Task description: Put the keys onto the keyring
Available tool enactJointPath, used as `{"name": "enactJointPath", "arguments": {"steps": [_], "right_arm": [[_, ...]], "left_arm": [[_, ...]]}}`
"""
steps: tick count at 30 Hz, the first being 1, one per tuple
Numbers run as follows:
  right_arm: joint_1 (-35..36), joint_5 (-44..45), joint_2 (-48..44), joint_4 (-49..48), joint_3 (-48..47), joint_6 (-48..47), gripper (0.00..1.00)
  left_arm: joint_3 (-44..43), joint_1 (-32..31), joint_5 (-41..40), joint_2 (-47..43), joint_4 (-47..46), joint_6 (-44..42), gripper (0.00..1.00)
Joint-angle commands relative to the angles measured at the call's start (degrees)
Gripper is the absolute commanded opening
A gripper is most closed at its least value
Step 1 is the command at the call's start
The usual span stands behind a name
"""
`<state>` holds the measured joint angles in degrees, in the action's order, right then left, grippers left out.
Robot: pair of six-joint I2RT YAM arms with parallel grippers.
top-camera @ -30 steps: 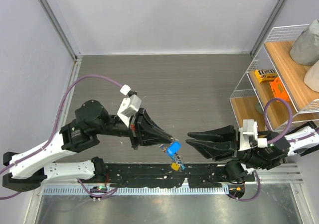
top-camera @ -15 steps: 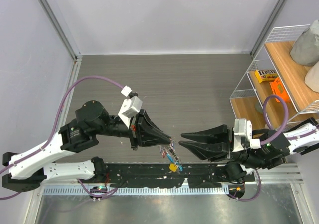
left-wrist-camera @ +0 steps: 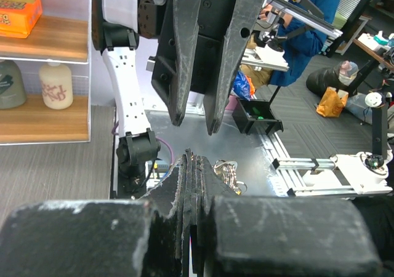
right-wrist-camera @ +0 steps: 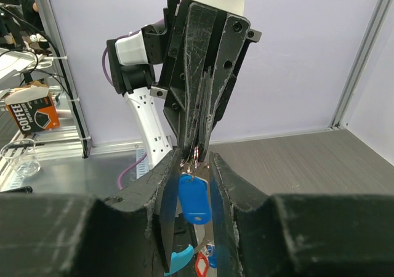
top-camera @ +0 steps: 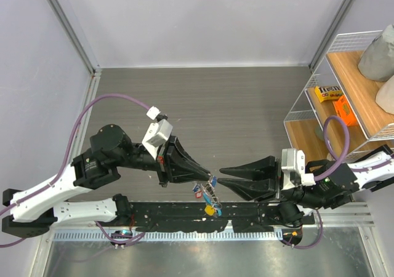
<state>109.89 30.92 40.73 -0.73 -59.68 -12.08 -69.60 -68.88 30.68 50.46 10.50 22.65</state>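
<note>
Left claw (top-camera: 208, 178) is pinched fully closed on the top of the keyring (left-wrist-camera: 228, 172). It holds the ring up off the counter (top-camera: 246, 104), so the loop and whatever is on it hang free below the tips. That looks like a presenting hold: one arm fixes the ring in the air so the other can work on it.

Right claw (top-camera: 219, 176) points tip-to-tip at the left one. Its jaws are parted to a narrow gap and it grips nothing firmly. In the right wrist view its fingers (right-wrist-camera: 165, 191) straddle a blue-tagged key (right-wrist-camera: 194, 198) that hangs just under the left claw's pinch. The tag sits between them, close to both. I can't tell whether it touches either.

Lower in the bunch are a red tag (right-wrist-camera: 202, 266) and the ring's light-blue band (right-wrist-camera: 177, 260). The overhead view also shows a yellow tag (top-camera: 210, 210) at the bottom. These keys seem to be hanging off the ring, but the ring's opening is too small to see. My guess is that the step in hand is lining up on the blue tag to grip or steady it.

The whole bunch hangs over the near edge, above the black rail (top-camera: 258, 214).

The counter is dark grey with a wood-grain look. The walls (top-camera: 215, 18) are pale, with metal corner posts. A wire shelf (top-camera: 354, 37) with wooden boards stands at the right and holds an orange box (top-camera: 343, 109), well apart from the work.
</note>
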Motion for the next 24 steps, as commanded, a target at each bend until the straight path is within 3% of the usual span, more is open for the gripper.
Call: {"name": "enactJointPath", "arguments": {"steps": [1, 12, 16, 24], "right_arm": [[0.4, -0.5, 1.2, -0.1, -2.1, 0.9, 0.33], [0.3, -1.8, 2.5, -2.6, -2.5, 4.9, 0.35], [0.4, 1.8, 5.4, -3.5, -4.0, 4.8, 0.35], [0.7, 9.6, 9.5, -14.6, -1.5, 1.8, 0.33]], "left_arm": [[-0.7, 0.1, 1.9, -1.3, -5.9, 1.5, 0.0], [0.4, 0.1, 3.8, -2.2, -8.4, 2.7, 0.0], [1.1, 0.2, 3.4, -3.5, -8.0, 2.3, 0.0], [3.5, 0.2, 0.7, -7.6, -5.8, 1.4, 0.0]]}}
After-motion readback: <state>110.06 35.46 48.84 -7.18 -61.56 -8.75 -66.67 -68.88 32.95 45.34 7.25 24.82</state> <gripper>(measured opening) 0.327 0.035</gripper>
